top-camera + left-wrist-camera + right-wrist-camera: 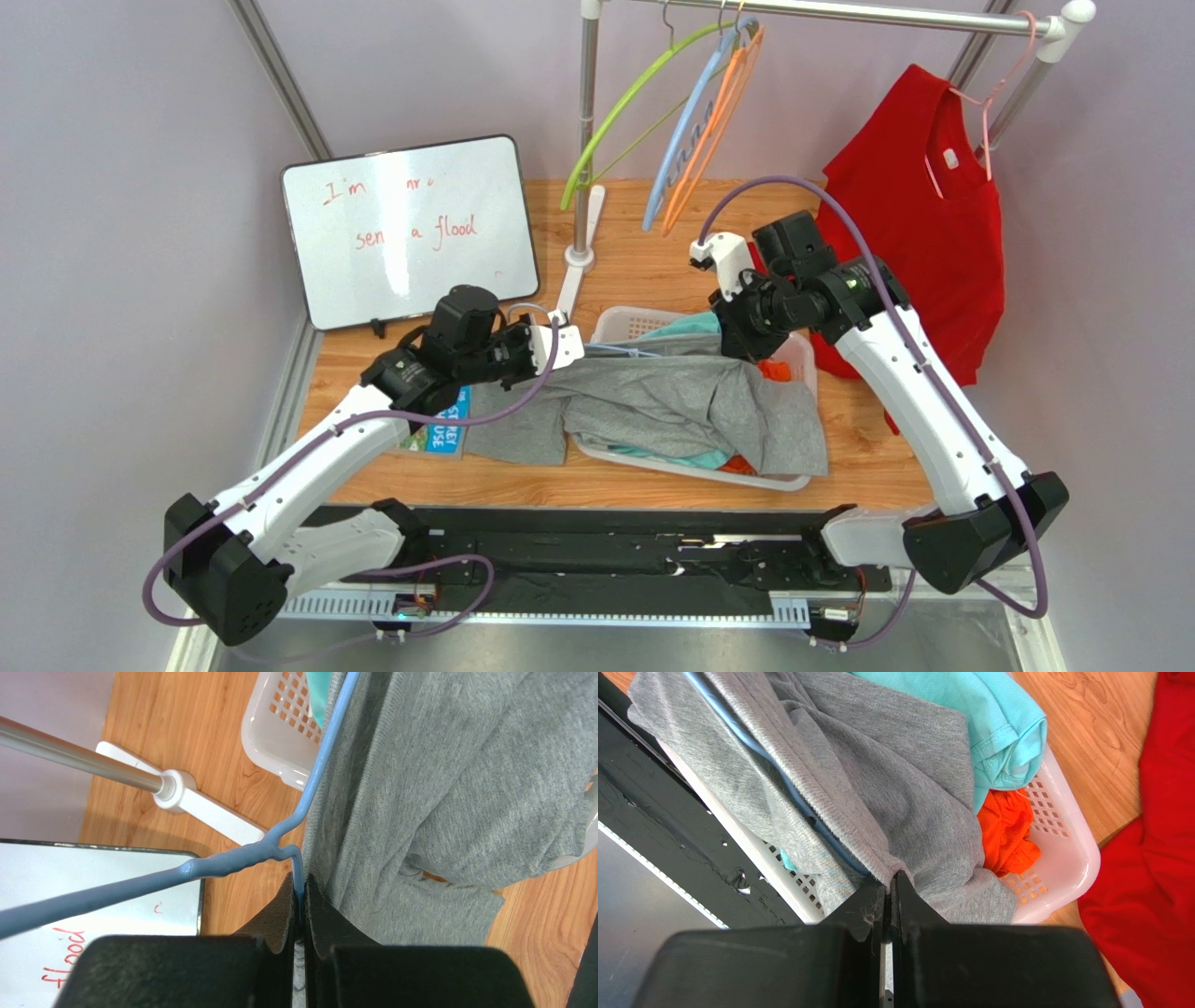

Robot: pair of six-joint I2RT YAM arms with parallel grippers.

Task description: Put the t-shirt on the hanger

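the t-shirt (456, 777) lies draped over the white basket (1067, 854) on the table (1102, 721), stretched between the two arms' jaws. the hanger (317, 770) runs along a fold of its grey cloth. the left jaws are pinched shut on the hanger's thin wire just under its twisted neck, with the t-shirt touching their right side. the right jaws are closed tight on a fold of the t-shirt. the hanger's blue arm ends just ahead of them. beyond the right jaws, a teal garment (976, 714) and an orange garment (1008, 829) sit in the basket. a red t-shirt (1158, 847) shows to their right.
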